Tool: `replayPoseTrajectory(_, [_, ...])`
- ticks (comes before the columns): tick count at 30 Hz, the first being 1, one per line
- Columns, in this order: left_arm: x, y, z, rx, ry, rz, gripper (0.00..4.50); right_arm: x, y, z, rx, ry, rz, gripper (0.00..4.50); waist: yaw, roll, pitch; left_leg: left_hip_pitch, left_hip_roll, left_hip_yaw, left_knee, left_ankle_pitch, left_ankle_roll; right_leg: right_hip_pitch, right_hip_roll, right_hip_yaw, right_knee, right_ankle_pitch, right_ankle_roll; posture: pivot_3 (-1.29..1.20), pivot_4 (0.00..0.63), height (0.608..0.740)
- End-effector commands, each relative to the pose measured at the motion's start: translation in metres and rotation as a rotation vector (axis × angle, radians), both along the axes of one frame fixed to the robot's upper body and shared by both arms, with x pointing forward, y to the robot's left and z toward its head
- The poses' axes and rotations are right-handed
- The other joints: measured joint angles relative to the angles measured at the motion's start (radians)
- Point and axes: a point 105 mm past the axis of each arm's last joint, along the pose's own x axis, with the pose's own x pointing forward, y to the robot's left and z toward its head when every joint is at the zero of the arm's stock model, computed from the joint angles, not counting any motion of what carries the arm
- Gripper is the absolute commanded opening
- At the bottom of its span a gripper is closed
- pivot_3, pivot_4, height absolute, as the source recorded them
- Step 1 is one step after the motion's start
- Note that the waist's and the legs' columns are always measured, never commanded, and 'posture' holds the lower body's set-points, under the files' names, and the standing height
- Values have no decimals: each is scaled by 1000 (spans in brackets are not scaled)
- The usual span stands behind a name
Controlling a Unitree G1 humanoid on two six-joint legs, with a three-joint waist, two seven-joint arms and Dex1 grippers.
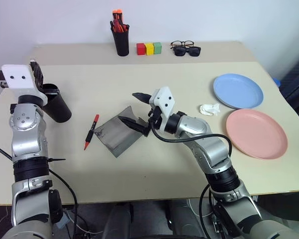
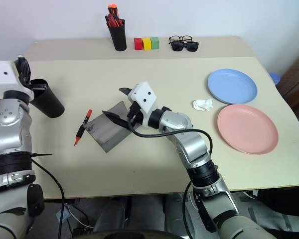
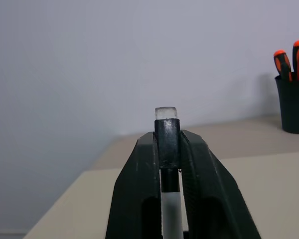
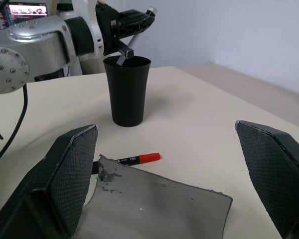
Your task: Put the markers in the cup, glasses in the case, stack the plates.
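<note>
My left gripper (image 4: 134, 22) is up at the table's (image 1: 154, 164) nine o'clock edge, right over the cup (image 1: 56, 103), pinching the small black-and-white marker (image 3: 167, 137) between its fingers (image 3: 139, 189); from the right wrist view the marker's lower end hangs tilted at the cup's mouth. The cup stands upright. The red marker (image 1: 91, 131) lies flat on the table between the cup and the case (image 1: 120, 130), nearer the case. The case sits about centre, its grey flap raised. My right gripper (image 1: 135, 110) hovers just above it, jaws spread wide, one finger (image 1: 141, 95) past the case's far edge and the other over its shell, gripping nothing. I can make out the glasses. The blue plate (image 1: 237, 90) lies at two o'clock and the pink plate (image 1: 256, 133) at three, side by side, just apart, not stacked. A crumpled white scrap (image 1: 209, 108) lies just beside the blue plate. Along the twelve o'clock edge are a pen holder (image 1: 120, 36), three coloured blocks (image 1: 149, 48) and two dark pairs of spectacles (image 1: 185, 48).
</note>
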Motion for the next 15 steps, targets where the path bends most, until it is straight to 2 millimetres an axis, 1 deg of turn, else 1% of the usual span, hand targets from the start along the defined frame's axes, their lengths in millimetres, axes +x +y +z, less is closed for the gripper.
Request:
replayPoseTrajectory(1, [-7,1,16,-6,-79,5,1363,-8,1,14,30,-56,17,4500,0,0,0,0,0,0,0,0,0,0,0,0,0,0,0,0,150,740])
replayPoseTrajectory(6, [-20,-1,32,-62,-157,-25,1363,-8,0,14,26,-54,18,4500,-1,0,0,0,0,0,0,0,0,0,0,0,0,0,0,0,150,740])
replayPoseTrajectory(8, [-25,-15,36,-83,-152,-119,1363,-7,-1,13,23,-53,15,4500,-2,0,0,0,0,0,0,0,0,0,0,0,0,0,0,0,150,740])
replayPoseTrajectory(9, [-28,-26,36,-83,-134,-189,1363,-7,-2,13,21,-53,13,4500,-1,0,0,0,0,0,0,0,0,0,0,0,0,0,0,0,150,740])
replayPoseTrajectory(10, [-32,-43,33,-68,-96,-279,1363,-7,-3,12,19,-52,9,4500,-1,0,0,0,0,0,0,0,0,0,0,0,0,0,0,0,150,740])
replayPoseTrajectory(11, [-35,-58,26,-36,-33,-351,1363,-6,-5,12,17,-52,4,4500,-1,0,0,0,0,0,0,0,0,0,0,0,0,0,0,0,150,740])
replayPoseTrajectory(12, [-37,-68,8,7,101,-380,1624,-4,-7,11,12,-52,-4,4500,-1,0,0,0,0,0,0,0,0,0,0,0,0,0,0,0,150,740])
replayPoseTrajectory(13, [-40,-72,-7,53,210,-373,1895,-3,-9,11,9,-52,-10,4500,-3,0,0,0,0,0,0,0,0,0,0,0,0,0,0,0,150,740])
replayPoseTrajectory(14, [-42,-72,-18,61,299,-343,2187,-2,-11,10,5,-52,-14,4500,-4,1,0,0,0,0,0,0,0,0,0,0,1,0,0,0,150,740])
replayPoseTrajectory(15, [-44,-69,-26,37,364,-304,2708,-1,-12,10,3,-52,-17,4500,-4,1,0,1,0,0,0,0,0,0,0,0,1,0,0,0,150,740])
